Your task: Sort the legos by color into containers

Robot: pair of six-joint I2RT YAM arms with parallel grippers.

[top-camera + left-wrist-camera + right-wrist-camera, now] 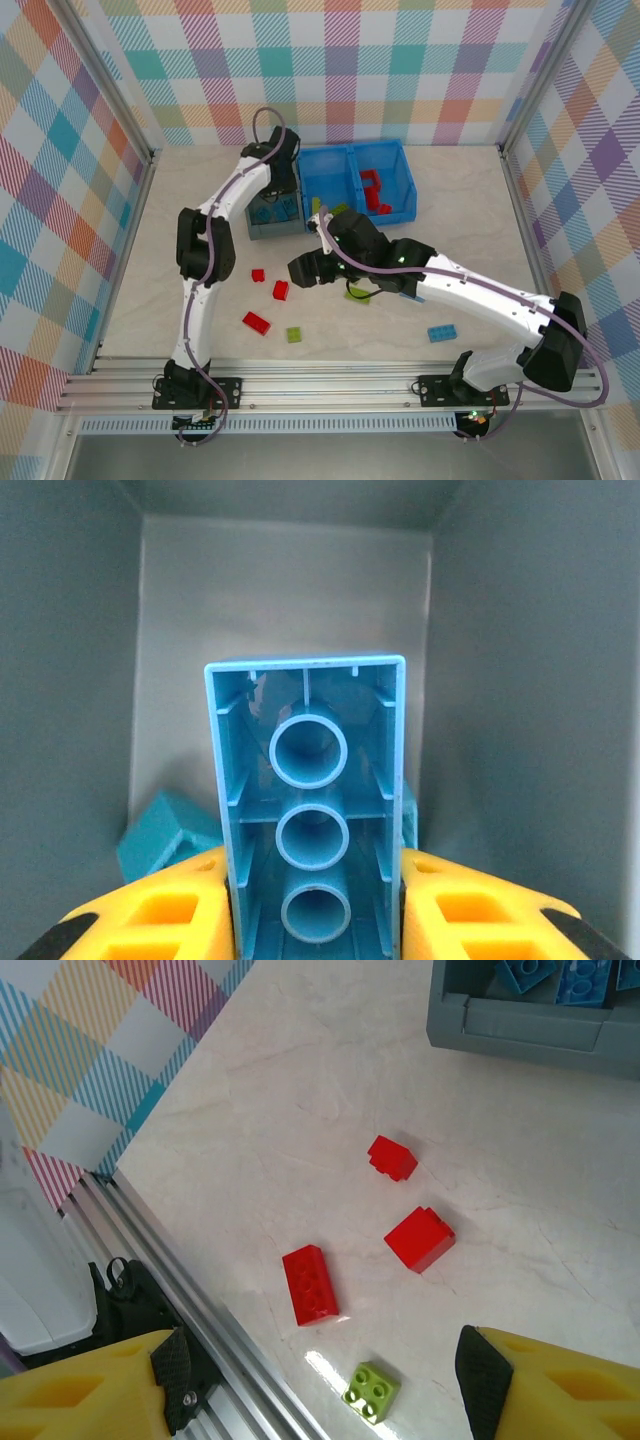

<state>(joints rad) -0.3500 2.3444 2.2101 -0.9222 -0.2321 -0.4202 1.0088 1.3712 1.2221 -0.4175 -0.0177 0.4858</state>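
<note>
You can see the blue brick point(312, 802) is smooth, shiny plastic. The grey bin point(80, 680) looks like dull plastic. The table point(300, 1080) shines like stone.

The left arm point(196, 320) and right arm point(470, 290) are white tubular links joined by bulky black motor housings, each trailed by a pale lilac cable point(262, 115) looping free at its 12 o'clock end, and tipped with chunky yellow fingers point(70, 1395) with recessed pockets and black pads point(172, 1372).
</note>
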